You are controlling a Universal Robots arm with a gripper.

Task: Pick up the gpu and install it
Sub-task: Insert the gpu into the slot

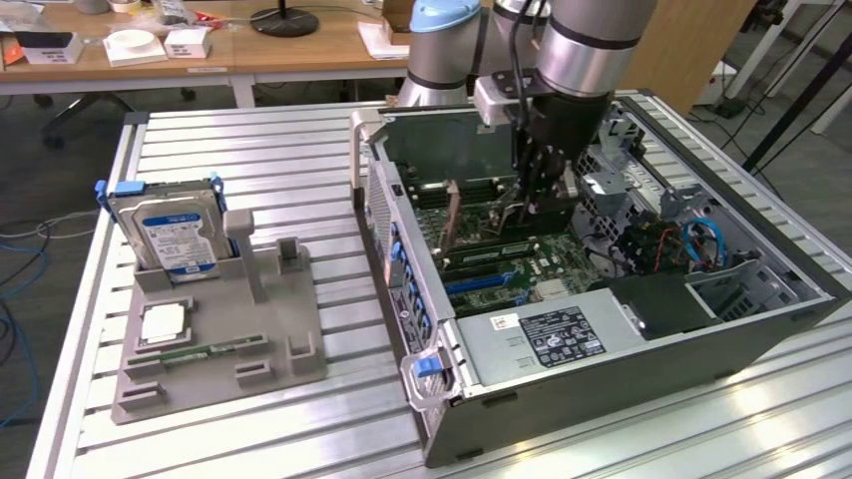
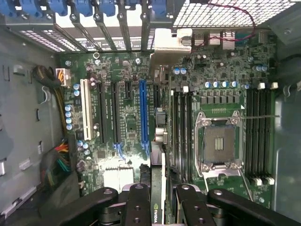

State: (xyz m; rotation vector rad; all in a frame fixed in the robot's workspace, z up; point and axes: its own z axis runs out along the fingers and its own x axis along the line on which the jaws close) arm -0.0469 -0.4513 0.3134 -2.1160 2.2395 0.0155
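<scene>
Jaws are clamped on the thin black-and-green gpu card (image 2: 158, 207), held on edge by the black gripper (image 2: 162, 203).

The card is held inside the open grey computer case (image 1: 745, 329), over the green motherboard (image 2: 127, 122) and beside its long blue slot (image 2: 144, 115). Outside the case, a silver hard drive with a blue-white label (image 1: 171, 232) is seen upright in a grey holder (image 1: 266, 339).

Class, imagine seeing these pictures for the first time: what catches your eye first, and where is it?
The robot arm reaching down into the open computer case, its gripper closed on the gpu held edge-on above the motherboard. Next, the blue-labelled hard drive standing upright in the grey holder on the exterior view's left.
</scene>
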